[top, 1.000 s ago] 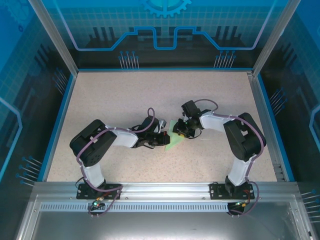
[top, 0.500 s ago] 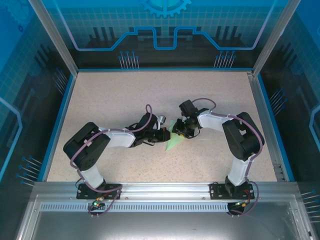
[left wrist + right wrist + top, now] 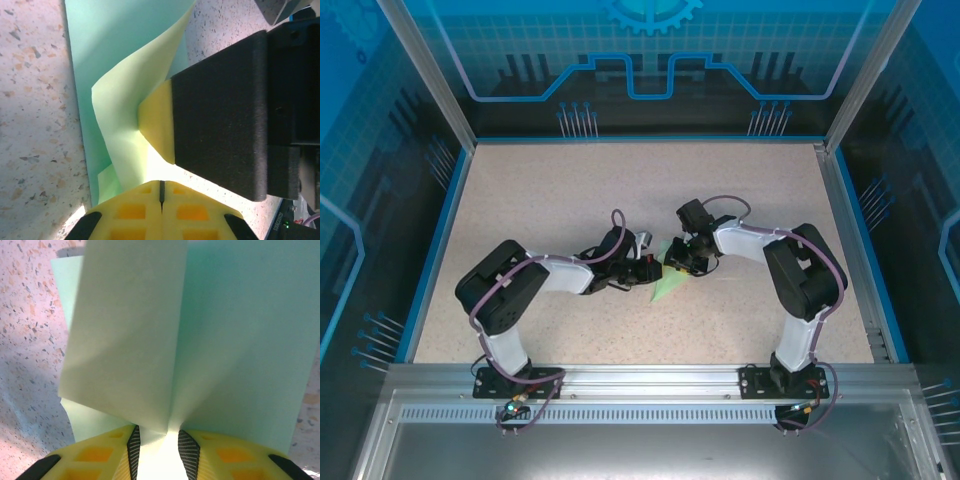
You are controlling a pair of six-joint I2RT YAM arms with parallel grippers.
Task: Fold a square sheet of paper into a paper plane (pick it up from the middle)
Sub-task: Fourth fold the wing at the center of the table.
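The left gripper [image 3: 161, 184] sits at the bottom of its wrist view with its yellow fingers pressed together, no gap along the seam. A thin pale mint-green paper sheet [image 3: 125, 90] runs right up to the tips, but whether a layer is caught there cannot be told. Just above, the yellow finger [image 3: 157, 125] of the other arm, on its black body, presses against the same raised flap. The right gripper [image 3: 156, 432], at the bottom of its own view, is part open over the sheet [image 3: 125, 340]: an upright fold passes between its black ribbed pads and fans out toward the top of the frame, one flap paler, one greener. From above, the left gripper [image 3: 648, 271] and right gripper [image 3: 672, 262] meet tip to tip at the frame's centre over the paper [image 3: 665, 285], which pokes out below them as a small green wedge on the speckled beige desk [image 3: 570, 190].
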